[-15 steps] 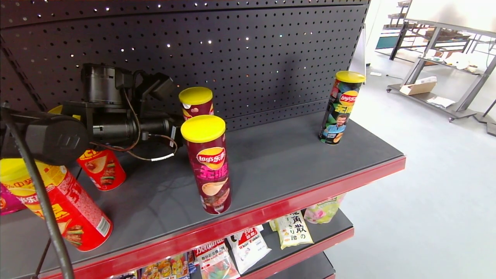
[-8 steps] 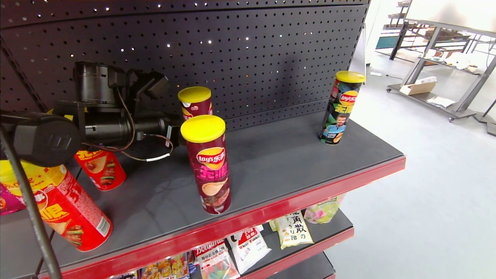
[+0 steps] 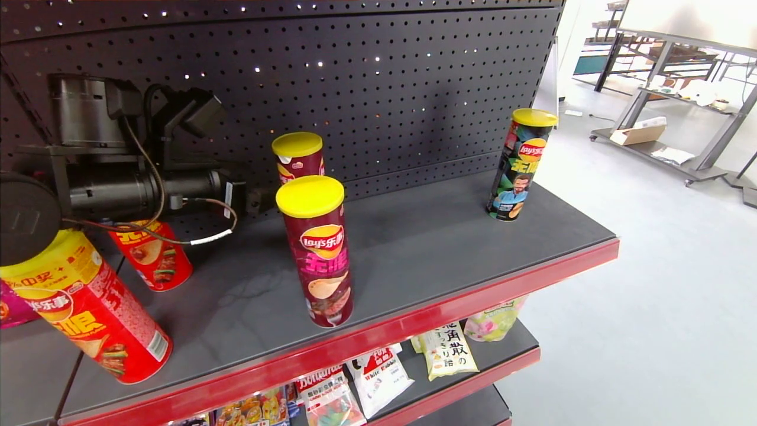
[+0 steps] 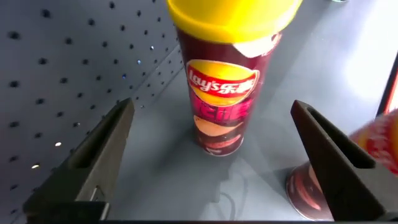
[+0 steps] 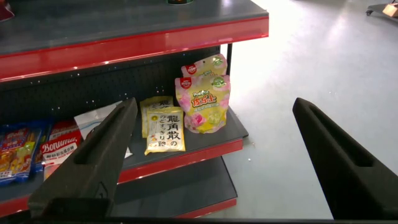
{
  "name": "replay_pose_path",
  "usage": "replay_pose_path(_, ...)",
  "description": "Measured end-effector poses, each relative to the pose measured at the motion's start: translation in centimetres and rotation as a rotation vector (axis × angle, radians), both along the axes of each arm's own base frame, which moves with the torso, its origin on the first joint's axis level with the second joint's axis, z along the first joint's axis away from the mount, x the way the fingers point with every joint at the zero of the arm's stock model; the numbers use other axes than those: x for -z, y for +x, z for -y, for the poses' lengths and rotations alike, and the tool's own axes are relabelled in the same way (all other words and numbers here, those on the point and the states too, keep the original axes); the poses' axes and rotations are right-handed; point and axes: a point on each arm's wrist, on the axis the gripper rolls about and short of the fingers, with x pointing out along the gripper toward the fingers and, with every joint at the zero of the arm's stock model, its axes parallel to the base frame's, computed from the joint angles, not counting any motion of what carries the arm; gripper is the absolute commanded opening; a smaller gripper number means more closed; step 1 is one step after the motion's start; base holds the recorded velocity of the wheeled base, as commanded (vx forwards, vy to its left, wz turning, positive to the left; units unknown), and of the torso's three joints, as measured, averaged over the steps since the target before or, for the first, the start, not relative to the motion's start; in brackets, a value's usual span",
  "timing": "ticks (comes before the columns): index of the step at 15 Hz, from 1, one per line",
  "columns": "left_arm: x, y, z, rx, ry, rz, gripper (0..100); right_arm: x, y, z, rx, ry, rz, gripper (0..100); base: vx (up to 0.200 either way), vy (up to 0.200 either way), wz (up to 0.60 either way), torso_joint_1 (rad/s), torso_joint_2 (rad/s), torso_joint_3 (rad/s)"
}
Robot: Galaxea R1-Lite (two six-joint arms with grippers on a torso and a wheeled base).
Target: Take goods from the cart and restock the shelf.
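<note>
The shelf (image 3: 449, 248) carries upright chip cans. The back can (image 3: 298, 157) stands by the pegboard (image 3: 384, 89), behind the front can (image 3: 316, 254). The left gripper (image 4: 212, 109) faces the back can with its fingers spread wide and clear of it, so the placing looks done. The right gripper (image 5: 216, 102), fingers also wide and empty, hangs by the lower snack bags (image 5: 202, 93). Next, the left gripper should back straight out without brushing either can, then fetch more from the cart.

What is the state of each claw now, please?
Left claw: open, empty; the chips can stands free before it.
Right claw: open, empty.
</note>
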Motion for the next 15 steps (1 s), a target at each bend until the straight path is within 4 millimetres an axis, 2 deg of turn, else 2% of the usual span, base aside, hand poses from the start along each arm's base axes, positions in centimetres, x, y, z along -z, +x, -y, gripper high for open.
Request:
replay_pose_path(9,-3.3,-3.6,-0.9,-0.006,-0.025,0.114,100,0.0,0.0,0.0,0.000,0.000,0.000,100,0.000,0.000,0.00,0.000,0.00,0.000)
replay_pose_path(12,-4.2,-5.5,-1.5,-0.015,-0.040,0.146,100,0.0,0.0,0.0,0.001,0.000,0.000,100,0.000,0.000,0.00,0.000,0.00,0.000)
replay_pose_path(15,-4.2,-8.9,-2.4,-0.025,-0.069,0.153,100,0.0,0.0,0.0,0.000,0.000,0.000,100,0.000,0.000,0.00,0.000,0.00,0.000)
